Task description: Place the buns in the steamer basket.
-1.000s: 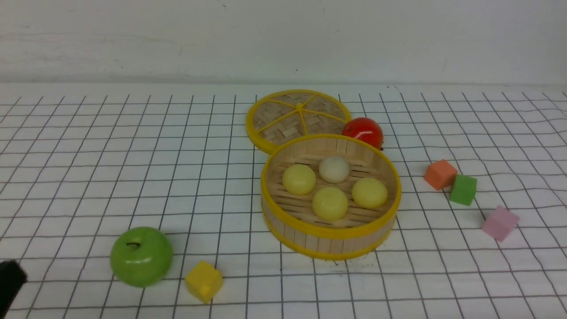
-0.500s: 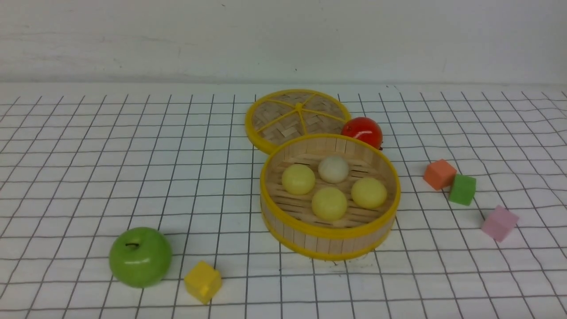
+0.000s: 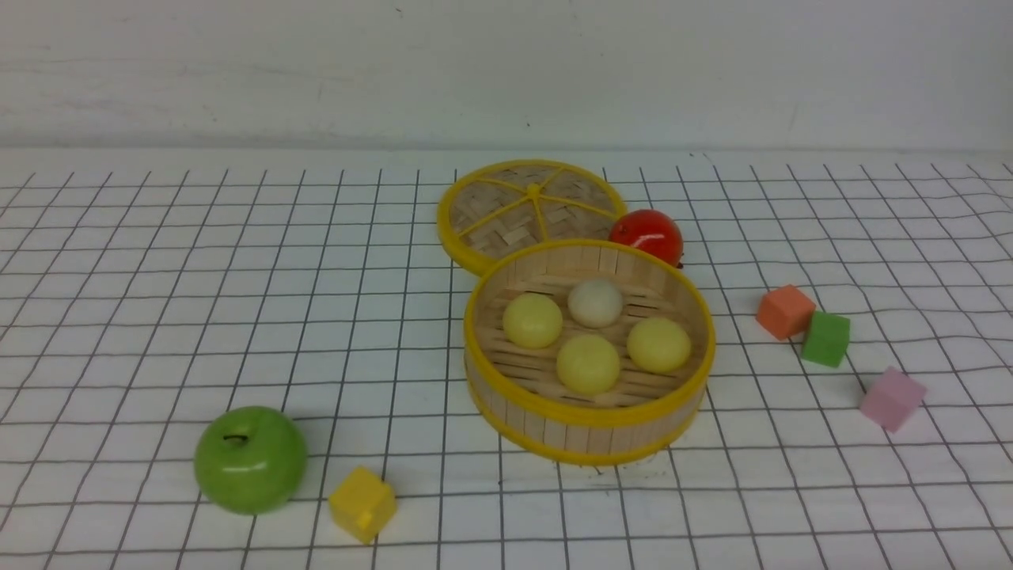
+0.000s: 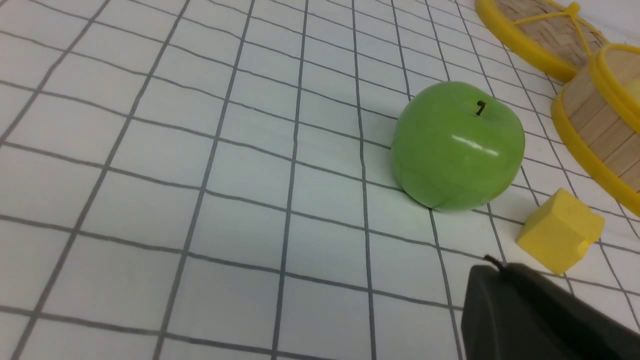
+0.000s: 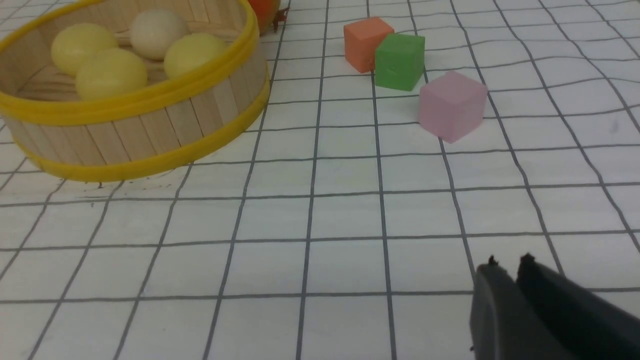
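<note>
Four buns [image 3: 589,332], three pale yellow and one off-white, sit inside the round steamer basket [image 3: 589,431], near the middle of the worktop [image 3: 158,317], slightly toward its right edge. The task looks complete. The likeliest risk is an arm clipping the basket's rim and jolting it.

The left gripper [image 4: 500,280] appears closed and empty, though only one dark tip shows. The right gripper [image 5: 506,267] is nearly closed, holding nothing.

Also counted: one woven lid [image 3: 532,207], one tomato [image 3: 647,235], one apple [image 3: 250,459], four cubes.
</note>
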Tool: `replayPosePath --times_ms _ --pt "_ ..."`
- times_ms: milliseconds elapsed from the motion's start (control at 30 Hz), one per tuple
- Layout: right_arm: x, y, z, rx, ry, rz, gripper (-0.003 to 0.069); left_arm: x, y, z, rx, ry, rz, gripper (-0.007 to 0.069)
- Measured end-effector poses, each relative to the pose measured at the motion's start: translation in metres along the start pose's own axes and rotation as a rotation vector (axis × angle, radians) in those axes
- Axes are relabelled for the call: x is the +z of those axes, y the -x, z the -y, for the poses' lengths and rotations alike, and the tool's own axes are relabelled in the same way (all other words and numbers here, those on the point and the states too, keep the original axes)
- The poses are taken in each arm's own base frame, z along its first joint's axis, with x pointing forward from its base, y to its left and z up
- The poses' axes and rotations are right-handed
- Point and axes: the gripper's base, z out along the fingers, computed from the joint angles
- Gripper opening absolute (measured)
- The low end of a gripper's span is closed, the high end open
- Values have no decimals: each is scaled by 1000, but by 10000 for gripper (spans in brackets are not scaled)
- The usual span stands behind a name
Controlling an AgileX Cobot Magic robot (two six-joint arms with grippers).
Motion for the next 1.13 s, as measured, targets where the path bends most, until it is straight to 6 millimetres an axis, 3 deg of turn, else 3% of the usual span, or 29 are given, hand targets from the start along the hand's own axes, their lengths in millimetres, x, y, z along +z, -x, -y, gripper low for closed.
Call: replayPosePath --times_ms 1133 --pt "0 0 0 1 0 0 100 0 0 0 0 0 0 1"
